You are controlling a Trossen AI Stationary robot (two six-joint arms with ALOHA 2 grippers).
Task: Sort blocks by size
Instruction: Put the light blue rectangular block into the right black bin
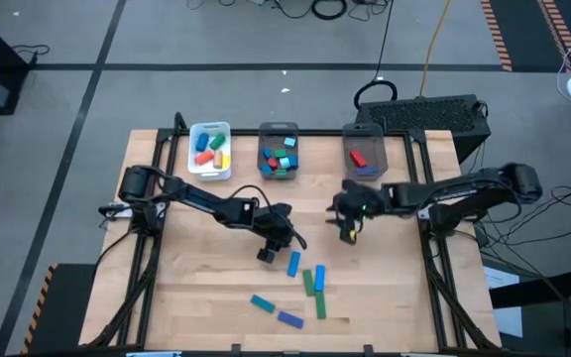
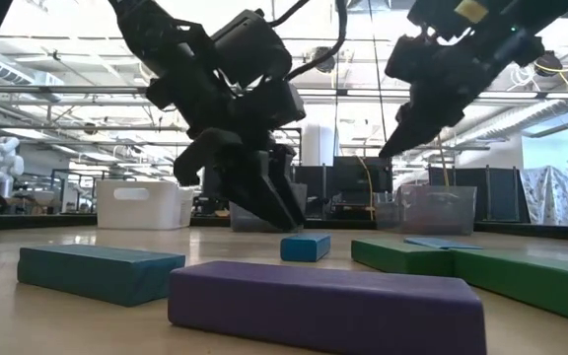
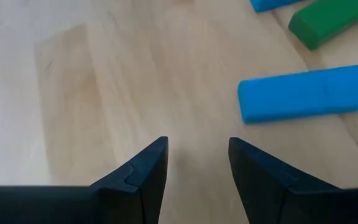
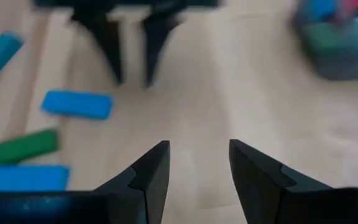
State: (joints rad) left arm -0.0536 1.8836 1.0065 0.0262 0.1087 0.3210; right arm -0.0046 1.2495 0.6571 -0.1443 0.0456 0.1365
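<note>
Several blocks lie flat on the wooden table near its front edge: a blue bar (image 1: 293, 263), a green bar (image 1: 308, 282), another blue one (image 1: 319, 275), a second green bar (image 1: 321, 306), a teal bar (image 1: 263, 302) and a purple bar (image 1: 289, 318). My left gripper (image 1: 268, 254) is open and empty, low over the table just left of the blue bar (image 3: 306, 93). My right gripper (image 1: 349, 234) is open and empty, raised above the table (image 2: 402, 133) to the right of the blocks.
A white tray (image 1: 209, 149) and two grey bins (image 1: 279, 154) (image 1: 363, 154), each holding blocks, stand along the table's far edge. Bare wood lies between the bins and the loose blocks. In the low view the purple bar (image 2: 328, 301) and the teal bar (image 2: 97, 271) lie nearest.
</note>
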